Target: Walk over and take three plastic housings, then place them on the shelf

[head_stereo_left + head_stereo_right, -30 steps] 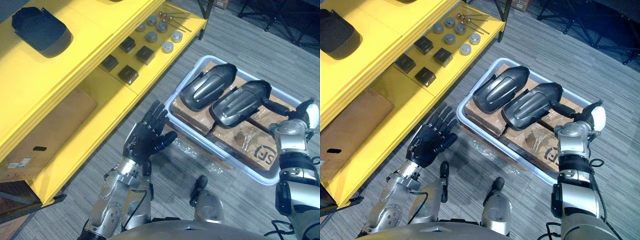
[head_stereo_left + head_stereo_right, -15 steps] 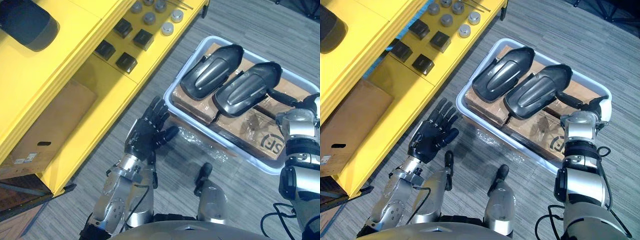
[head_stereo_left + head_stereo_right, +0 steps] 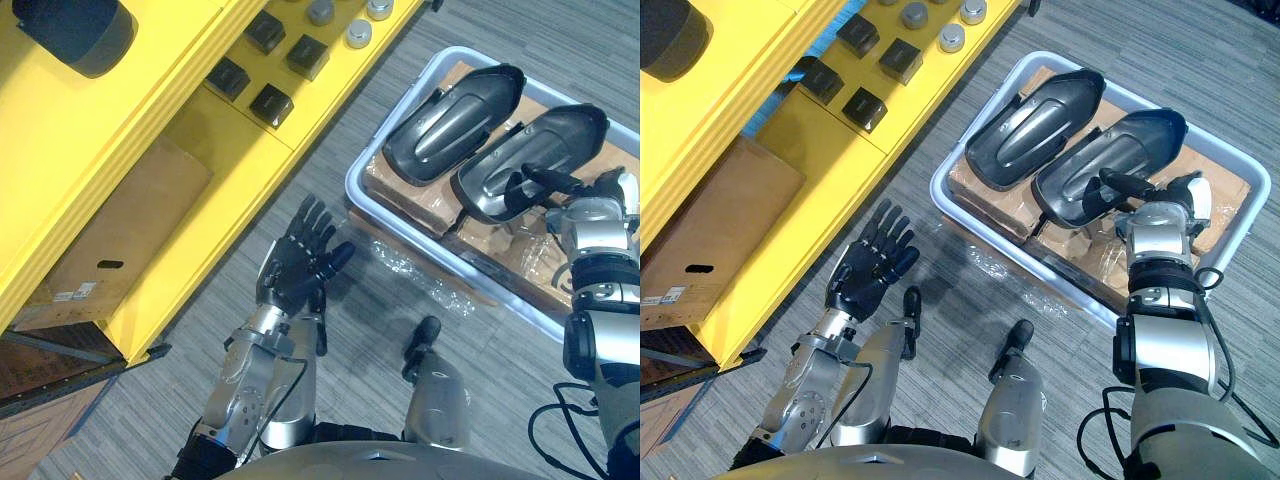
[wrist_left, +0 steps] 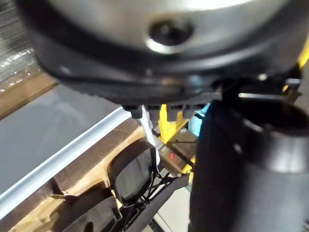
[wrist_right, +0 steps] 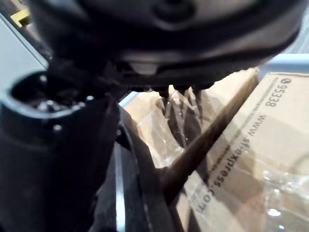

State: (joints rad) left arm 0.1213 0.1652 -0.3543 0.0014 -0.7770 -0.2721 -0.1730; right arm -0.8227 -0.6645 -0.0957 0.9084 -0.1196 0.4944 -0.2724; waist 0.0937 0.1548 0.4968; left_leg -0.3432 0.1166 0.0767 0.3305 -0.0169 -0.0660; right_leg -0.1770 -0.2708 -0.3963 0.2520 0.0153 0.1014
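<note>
Dark plastic: left housing (image 3: pixel 453 125) and right housing (image 3: pixel 530 160) lie side by side on cardboard (image 3: pixel 405 200) in the pale bin (image 3: pixel 353 188). The right hand (image 3: pixel 590 210) is at the right housing's end by the bin's near edge (grip cannot be told). The left hand (image 3: pixel 295 270) is spread and empty above the floor (image 3: pixel 370 330).

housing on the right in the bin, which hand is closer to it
Right. The right hand reaches over that housing's edge; the left hand hangs above the floor outside the bin, well apart.

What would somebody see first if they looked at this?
Probably the two shiny dark housings, lying side by side on cardboard boxes in a pale tub on the floor. Next, the bright yellow shelf to their left, with a third dark housing on top.
</note>
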